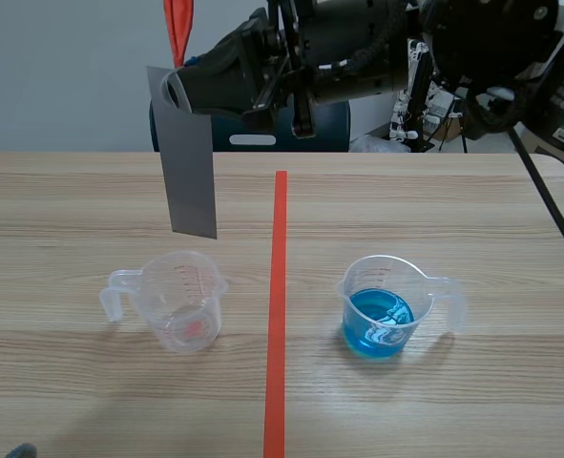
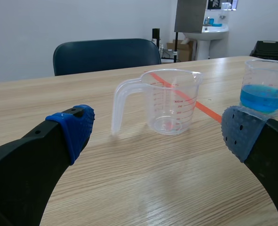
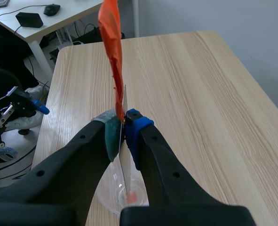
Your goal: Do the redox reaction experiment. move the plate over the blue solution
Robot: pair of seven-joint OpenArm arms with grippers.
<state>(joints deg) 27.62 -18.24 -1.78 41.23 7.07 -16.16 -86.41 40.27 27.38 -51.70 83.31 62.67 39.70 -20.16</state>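
Sideways offset is what the coming move turns on. The thin grey rectangular plate (image 1: 191, 162) hangs over the empty clear plastic measuring cup (image 1: 181, 301). The clear plastic measuring cup of blue solution (image 1: 385, 307) stands on the other side of the orange-red tape line (image 1: 277, 305), toward the robot's right and lower than the plate.

The right gripper (image 1: 179, 89), on an arm stretched across from the right, pinches the plate's upper end between its pads. In the right wrist view the sheet shows edge-on (image 3: 125, 165), dropping straight down from the jaws. An orange-red strip (image 3: 111, 42) stands up from the top of the plate. The plate's long axis is vertical, and its lower edge seems to be above the empty cup's rim, not touching it.

The left gripper (image 2: 158, 132) sits low over the wooden table (image 1: 72, 210), jaws spread wide and holding nothing, with the empty cup just ahead of it.

As I judge it, the right arm should carry the plate level across the line and keep it hanging upright.
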